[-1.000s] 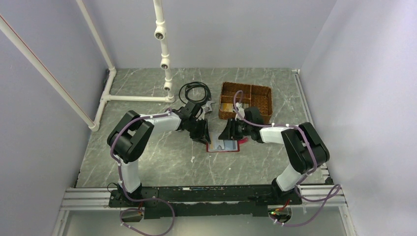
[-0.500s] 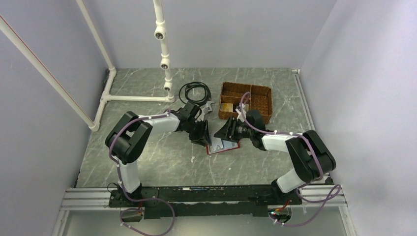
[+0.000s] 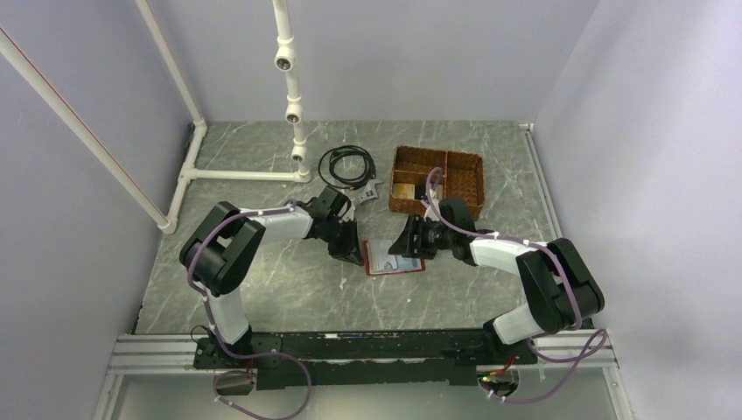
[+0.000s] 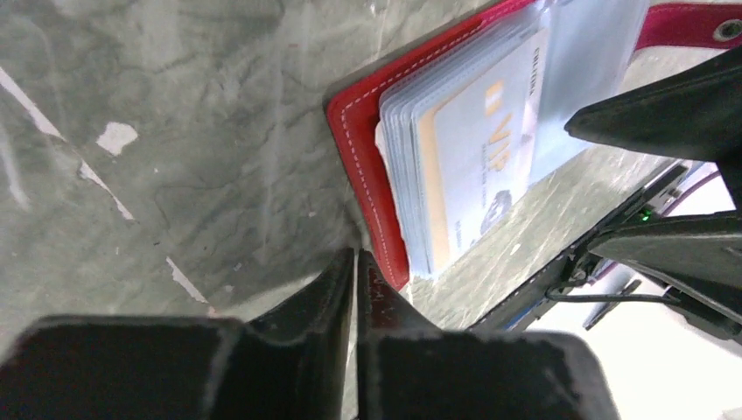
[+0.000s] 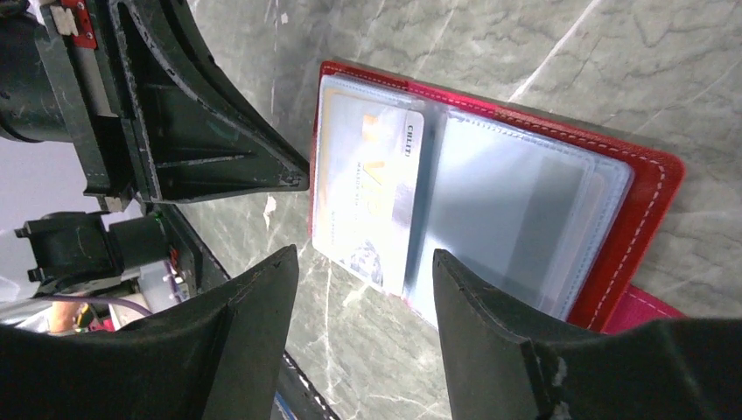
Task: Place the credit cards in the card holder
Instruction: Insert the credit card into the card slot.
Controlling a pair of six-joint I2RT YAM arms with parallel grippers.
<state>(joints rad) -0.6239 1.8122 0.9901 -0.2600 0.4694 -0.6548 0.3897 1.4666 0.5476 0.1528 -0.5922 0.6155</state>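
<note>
The dark-red card holder (image 3: 394,268) lies open on the table between my two grippers. Its clear sleeves face up, and a pale card with an orange stripe (image 5: 367,192) sits in the left sleeve. It also shows in the left wrist view (image 4: 477,166). The red snap tab (image 4: 691,22) sticks out at the holder's right side. My left gripper (image 3: 357,256) is shut and empty, its tip (image 4: 356,262) at the holder's red left edge (image 4: 363,149). My right gripper (image 5: 363,262) is open and empty, low over the holder's back right part. More cards lie in the wicker basket (image 3: 403,190).
The brown wicker divided basket (image 3: 459,166) stands behind the holder at the back right. A coiled black cable (image 3: 344,164) lies behind the left gripper. A white pipe frame (image 3: 289,96) runs along the back left. Bare marbled table lies in front of the holder.
The holder still lies flat and open. My right gripper has opened wider over it. My left gripper has shut and moved left to its left edge.
</note>
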